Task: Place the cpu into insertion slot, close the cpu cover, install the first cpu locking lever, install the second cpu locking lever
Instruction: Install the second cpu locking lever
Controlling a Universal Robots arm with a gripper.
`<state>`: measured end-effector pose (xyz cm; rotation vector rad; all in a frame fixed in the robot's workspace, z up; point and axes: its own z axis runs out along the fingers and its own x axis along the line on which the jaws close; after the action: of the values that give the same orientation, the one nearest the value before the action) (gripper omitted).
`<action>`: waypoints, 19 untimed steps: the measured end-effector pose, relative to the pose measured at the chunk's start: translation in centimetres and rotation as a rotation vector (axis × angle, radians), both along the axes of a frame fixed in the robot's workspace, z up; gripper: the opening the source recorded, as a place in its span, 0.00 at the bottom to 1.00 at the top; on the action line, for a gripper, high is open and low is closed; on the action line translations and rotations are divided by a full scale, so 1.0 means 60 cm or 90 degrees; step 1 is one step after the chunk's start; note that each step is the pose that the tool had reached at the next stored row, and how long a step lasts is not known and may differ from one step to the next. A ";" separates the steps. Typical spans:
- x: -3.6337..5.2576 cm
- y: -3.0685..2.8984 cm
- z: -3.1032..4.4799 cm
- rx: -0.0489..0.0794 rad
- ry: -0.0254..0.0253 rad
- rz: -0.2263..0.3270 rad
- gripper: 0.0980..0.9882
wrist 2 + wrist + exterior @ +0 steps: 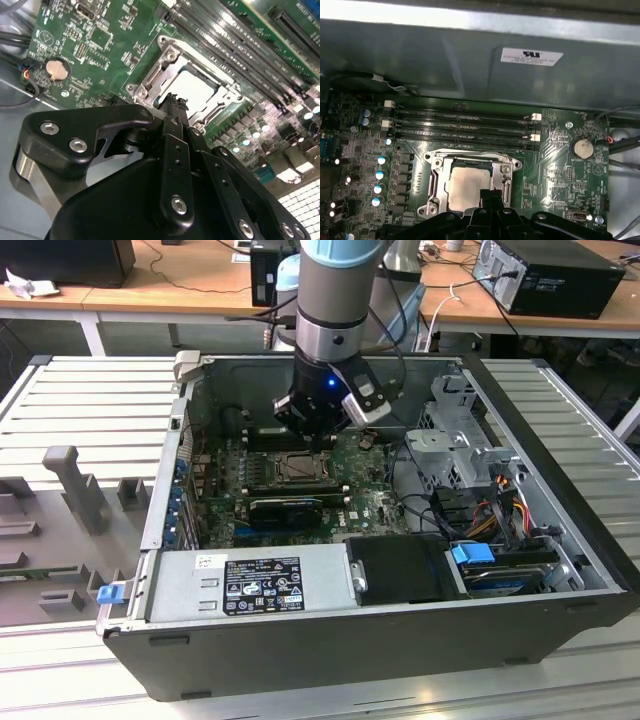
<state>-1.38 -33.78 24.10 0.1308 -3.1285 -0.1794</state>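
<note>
Cpu (467, 184): pale grey-beige square chip, lying flat inside the insertion slot (436, 176). Cpu cover (470, 161): silvery windowed frame, lying closed over it, framing the chip's face.

Pale grey-beige cpu (466, 184); silvery cpu cover (438, 174); green circuit board (560, 150); black pincer (176, 107).

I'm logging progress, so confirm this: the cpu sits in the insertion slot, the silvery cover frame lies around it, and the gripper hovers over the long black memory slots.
One detail is wrong. The gripper is not over the memory slots; both wrist views put its tip at the edge of the insertion slot. The rest stands: the cpu sits in the slot with the silvery cpu cover framing it.
</note>
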 end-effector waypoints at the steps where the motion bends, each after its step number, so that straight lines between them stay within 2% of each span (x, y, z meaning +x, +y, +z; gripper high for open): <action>1: 0.000 -0.0018 0.000 0.000 0.0000 0.001 0.01; 5: -0.001 -0.0122 -0.002 0.000 0.0000 0.006 0.01; 7: -0.001 -0.0140 -0.005 0.001 0.0000 0.010 0.01; 9: -0.001 -0.0191 -0.008 0.005 0.0000 0.013 0.01; 10: -0.001 -0.0246 -0.009 0.007 -0.0001 0.014 0.01; 16: -0.001 -0.0364 -0.001 0.008 -0.0001 0.014 0.01; 19: -0.001 -0.0471 -0.001 0.008 -0.0001 0.014 0.01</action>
<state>-1.43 -36.60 24.02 0.1646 -3.1251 -0.1986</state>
